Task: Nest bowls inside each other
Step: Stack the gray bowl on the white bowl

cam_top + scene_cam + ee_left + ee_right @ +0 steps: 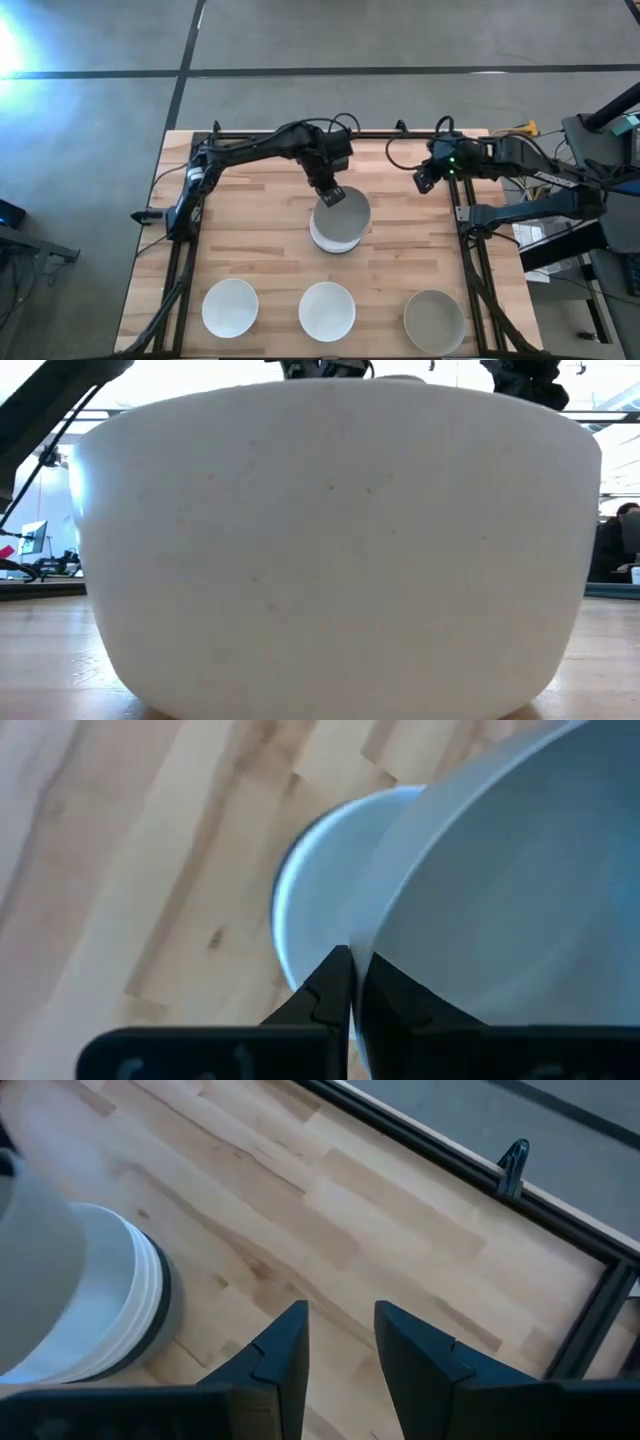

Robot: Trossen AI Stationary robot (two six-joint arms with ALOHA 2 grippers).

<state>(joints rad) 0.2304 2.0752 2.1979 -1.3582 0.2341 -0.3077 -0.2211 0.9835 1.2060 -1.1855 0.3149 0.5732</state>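
Observation:
My left gripper (pixel 330 192) is shut on a light grey bowl (pixel 344 213) above a stack of white bowls (pixel 336 240) in the middle of the table. In the right wrist view the stack (pixel 110 1305) shows a dark layer near its base, and the grey bowl (pixel 25 1260) sits above it. Along the near edge stand two separate white bowls (pixel 230 307) (pixel 327 310) and a grey-beige bowl (pixel 433 322), each on its base. My right gripper (pixel 421 184) waits open at the table's far right, over the wood (pixel 340 1335). My left gripper pinches the grey bowl's rim (pixel 362 945) on its far-left side, with one finger inside the bowl (pixel 400 1005) and one outside (pixel 325 990). The fingers come from above, slanting down. The bowl sits over the stack (pixel 315 890); whether its bottom touches the stack cannot be told.
The middle white bowl (pixel 330 540) fills the low view and hides the table behind it. A black metal frame (pixel 470 260) runs along the table's sides and far edge. Bare wood lies left and right of the stack and between it and the near row.

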